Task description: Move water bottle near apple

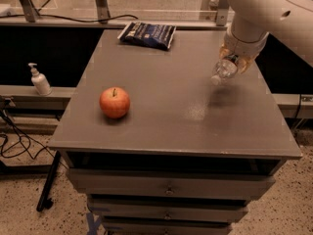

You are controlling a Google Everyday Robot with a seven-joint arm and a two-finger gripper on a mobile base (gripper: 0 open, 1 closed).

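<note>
The red-orange apple (115,102) with a short dark stem sits on the left part of the grey tabletop (166,126). The clear water bottle (223,71) hangs tilted above the right part of the table, white cap pointing down-left, its shadow on the surface below. My gripper (234,60) comes in from the upper right on the white arm and is shut on the bottle's upper body. The bottle is well to the right of the apple.
A dark blue snack bag (147,35) lies at the back of the table. A white pump dispenser bottle (39,80) stands on a ledge to the left. Cables run along the floor at the left. Drawers sit below the tabletop's front edge.
</note>
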